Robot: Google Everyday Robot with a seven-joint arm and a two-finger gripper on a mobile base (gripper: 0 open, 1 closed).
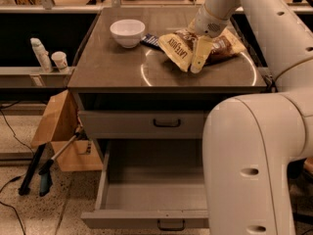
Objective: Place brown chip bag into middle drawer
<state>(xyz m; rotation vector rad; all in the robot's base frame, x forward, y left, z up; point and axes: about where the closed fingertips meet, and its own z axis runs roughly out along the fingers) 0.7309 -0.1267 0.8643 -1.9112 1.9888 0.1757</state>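
Note:
The brown chip bag (178, 50), tan-yellow with a dark brown panel and "LATE JULY" lettering, lies crumpled on the counter top (112, 72) at its back right. My gripper (199, 55) reaches down from the upper right and rests on the middle of the bag, covering part of it. The middle drawer (146, 195) is pulled out below the counter and its inside is bare. Its dark handle (171, 224) shows at the front. My white body hides its right part.
A white bowl (127, 32) and a small dark blue packet (149, 41) sit left of the bag. The upper drawer front (142, 124) is shut. My body (254, 165) fills the right foreground. A cardboard box (58, 131), floor tools (39, 173) and bottles (41, 55) are at the left.

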